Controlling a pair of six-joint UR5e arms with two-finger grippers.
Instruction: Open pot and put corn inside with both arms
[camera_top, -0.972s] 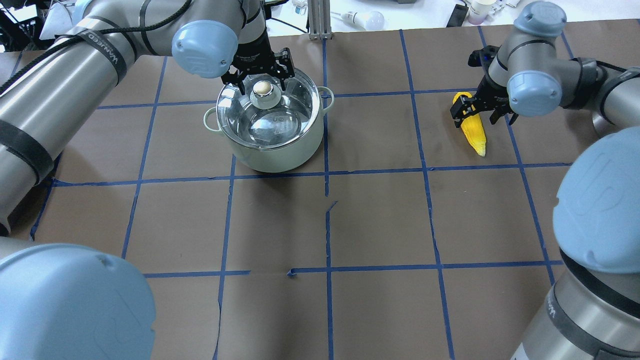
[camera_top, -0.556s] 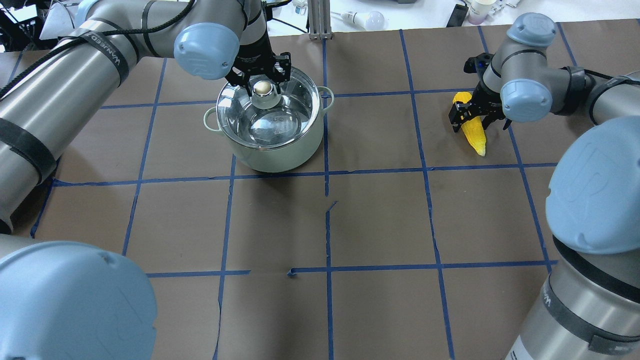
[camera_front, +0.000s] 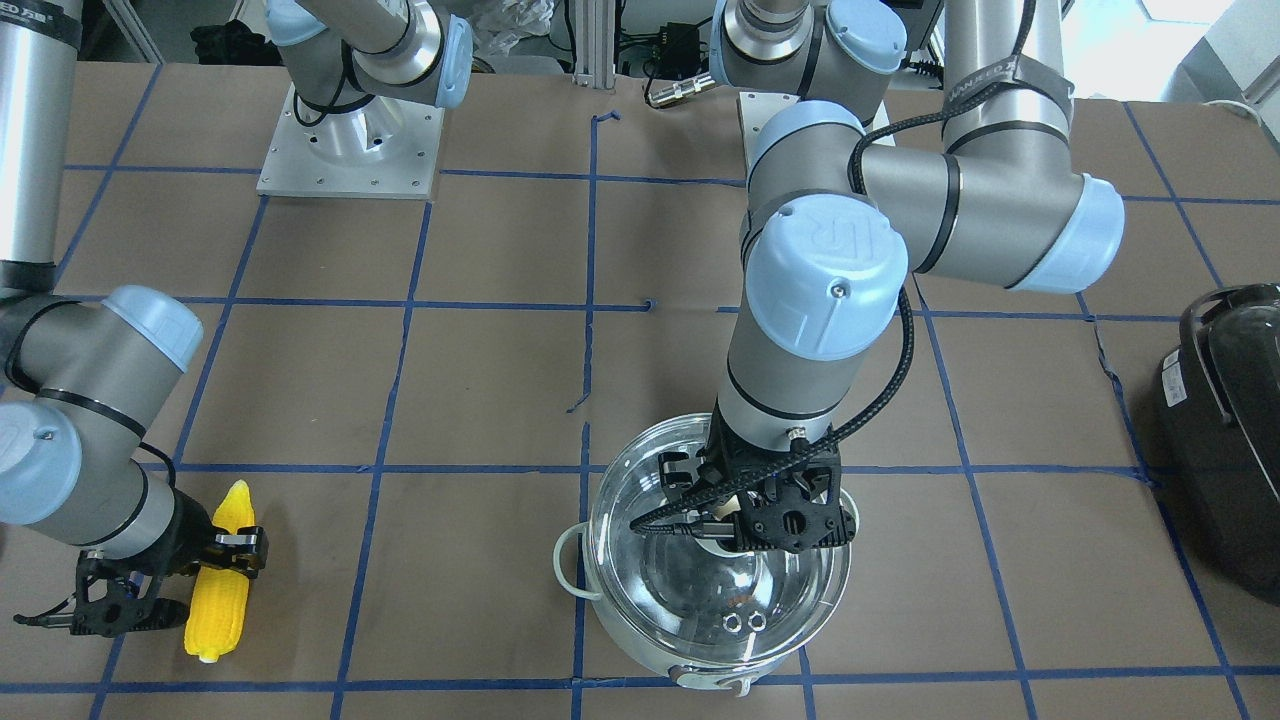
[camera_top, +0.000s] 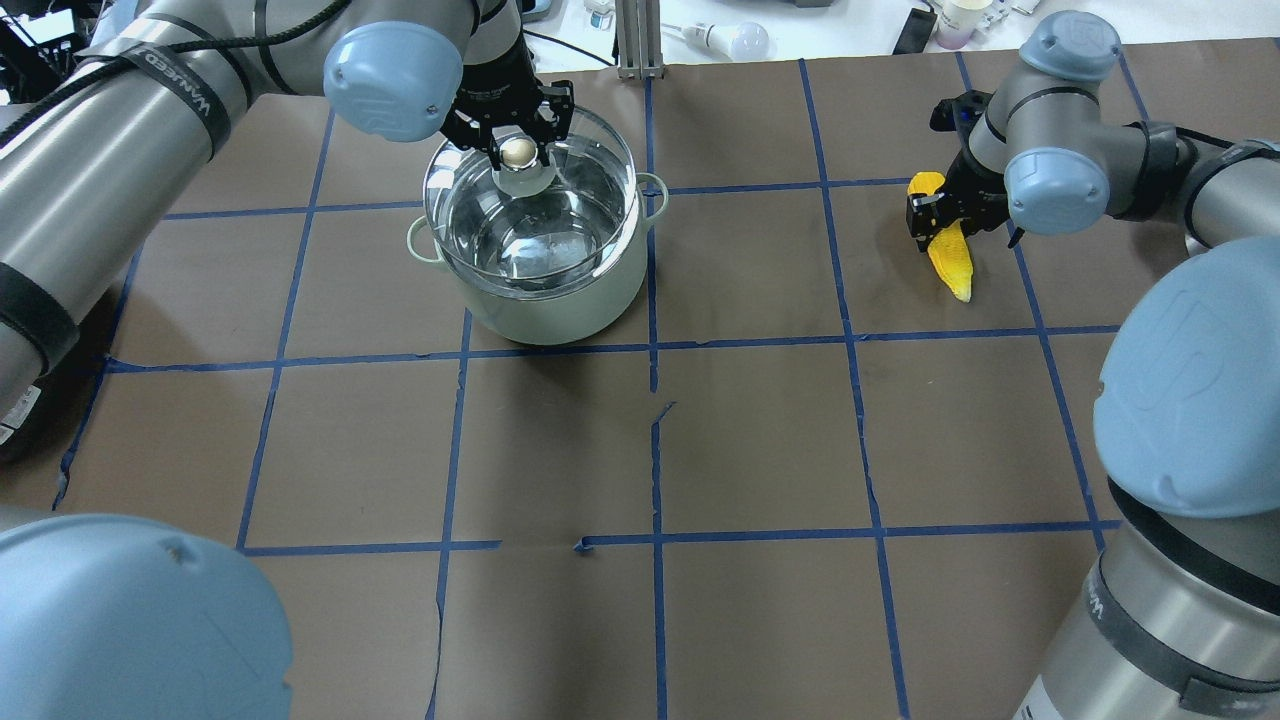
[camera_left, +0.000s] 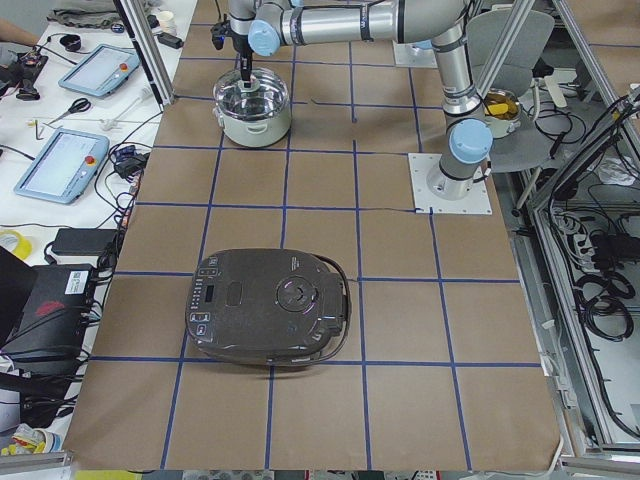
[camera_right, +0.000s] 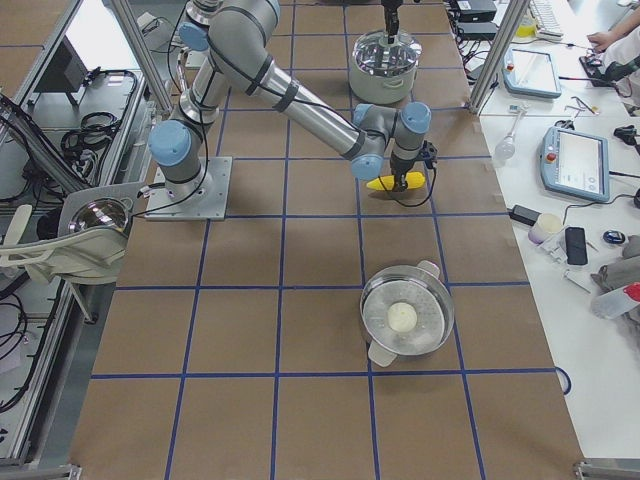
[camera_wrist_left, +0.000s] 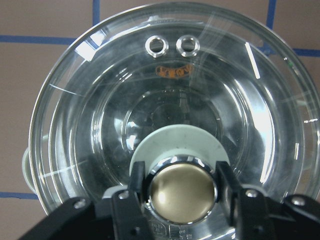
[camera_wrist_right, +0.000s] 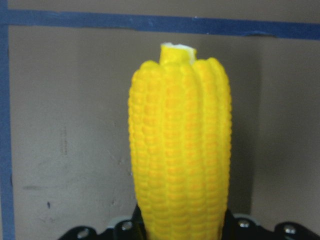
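The steel pot (camera_top: 545, 305) with a white base stands left of the table's middle; it also shows in the front view (camera_front: 700, 655). My left gripper (camera_top: 518, 152) is shut on the brassy knob (camera_wrist_left: 182, 192) of the glass lid (camera_top: 560, 215) and holds the lid a little above the pot's rim. The yellow corn (camera_top: 951, 262) lies at the right, pointed end toward me. My right gripper (camera_top: 945, 215) is shut on its middle; the corn fills the right wrist view (camera_wrist_right: 180, 150). I cannot tell whether the corn still touches the table.
A large black appliance (camera_left: 268, 318) sits on the table's left end, and also shows in the front view (camera_front: 1230, 440). A second steel pot without a lid (camera_right: 405, 318) sits at the right end. Bench clutter, such as a bulb (camera_top: 735, 38), lies beyond the far edge.
My left gripper has closed on the knob and raised the lid off the pot, slightly toward the far side. My right gripper has closed on the corn's middle.
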